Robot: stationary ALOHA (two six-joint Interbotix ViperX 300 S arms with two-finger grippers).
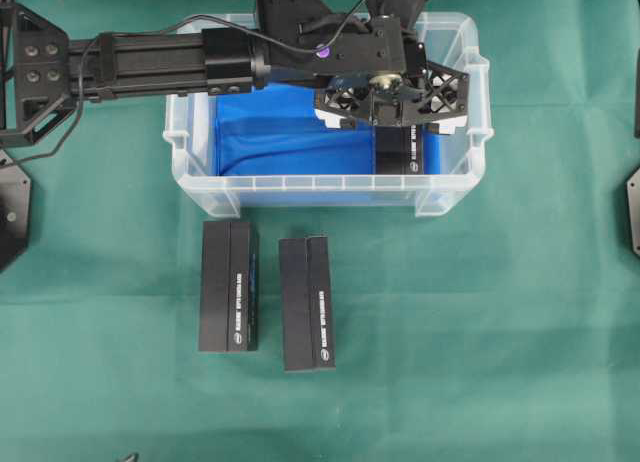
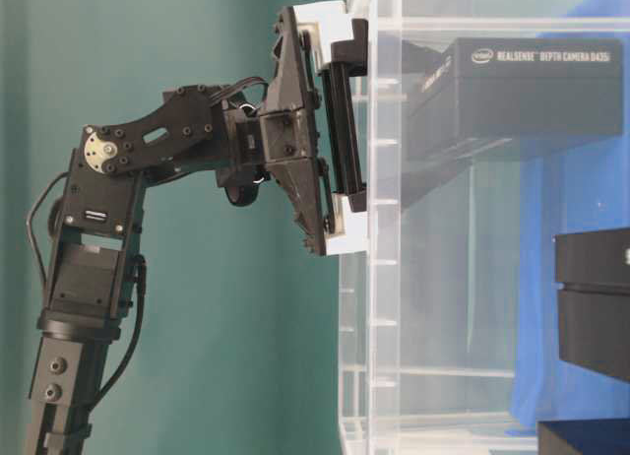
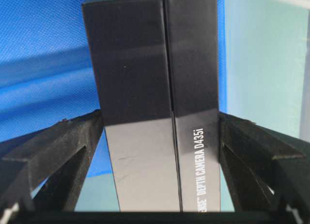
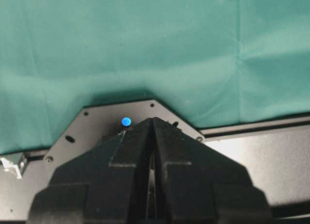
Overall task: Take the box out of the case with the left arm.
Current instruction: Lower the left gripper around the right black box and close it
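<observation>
Left arm [image 1: 150,62]: I see it reach from the left edge of the overhead view across the case's rim, wrist bent down into the bin.
Left gripper [image 1: 398,107]: its jaws stand wide apart, one finger [image 3: 58,156] on each side of the box; in the wrist view the tips lie right against its two long faces, but I cannot tell whether they press on it.
Case [image 1: 200,187]: clear plastic bin on the green counter [image 1: 500,332], with a blue lining [image 1: 270,132] on its floor.
Box [image 1: 399,152]: black carton inside the case, at the right end of the floor near the front wall, under the left gripper; the wrist view reads "DEPTH CAMERA D435i" on its side.
Left outside box [image 1: 229,285]: black carton lying flat on the counter just in front of the case.
Right outside box [image 1: 306,302]: a second black carton, beside the first with a gap between them.
Right gripper [image 4: 152,132]: seen only in its own wrist view, jaws pressed together with nothing between them, above a black base plate [image 4: 92,122] and the green cloth.
</observation>
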